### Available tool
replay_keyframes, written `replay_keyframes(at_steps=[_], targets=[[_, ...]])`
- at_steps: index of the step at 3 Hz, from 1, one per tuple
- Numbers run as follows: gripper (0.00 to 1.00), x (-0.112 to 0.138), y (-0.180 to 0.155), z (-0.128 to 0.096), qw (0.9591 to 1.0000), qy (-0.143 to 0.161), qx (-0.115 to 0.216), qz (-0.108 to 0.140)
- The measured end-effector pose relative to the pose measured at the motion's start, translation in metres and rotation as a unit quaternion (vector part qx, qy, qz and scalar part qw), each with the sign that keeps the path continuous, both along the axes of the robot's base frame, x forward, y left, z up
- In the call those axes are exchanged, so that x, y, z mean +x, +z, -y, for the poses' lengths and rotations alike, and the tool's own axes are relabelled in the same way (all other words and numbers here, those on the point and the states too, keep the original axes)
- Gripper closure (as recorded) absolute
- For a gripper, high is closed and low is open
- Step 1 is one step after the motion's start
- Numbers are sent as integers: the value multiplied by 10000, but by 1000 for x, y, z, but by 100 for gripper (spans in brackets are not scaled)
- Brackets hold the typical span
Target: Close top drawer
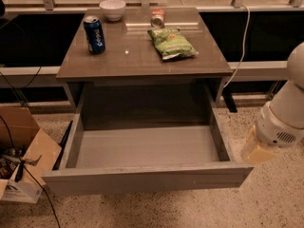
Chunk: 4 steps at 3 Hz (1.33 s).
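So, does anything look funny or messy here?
The top drawer hangs wide open. A small can at the back of the tabletop seems tipped on its side. The claw is beside the drawer's right front corner.

No lettering can be read. On the worktop [142, 63], the blue can [94, 34] bears white marks, the green bag [172, 42] pale print, and the small can [157, 18] a red-and-white label. The cardboard box [26, 144] has a dark mark. None is legible. The gripper [257, 150] hangs just right of the drawer [142, 177].
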<state>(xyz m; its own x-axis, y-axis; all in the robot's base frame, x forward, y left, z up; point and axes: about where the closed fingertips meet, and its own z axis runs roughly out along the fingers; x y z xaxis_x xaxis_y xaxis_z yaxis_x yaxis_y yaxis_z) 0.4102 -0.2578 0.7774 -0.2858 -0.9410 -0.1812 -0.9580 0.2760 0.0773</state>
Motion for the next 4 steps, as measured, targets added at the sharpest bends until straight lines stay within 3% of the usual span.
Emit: replay_keyframes(at_steps=[2,4], targets=[[100,-18,-57,0,9986,-188,15,-501],[100,-34,-102,-2,9967,-307,131,-737]])
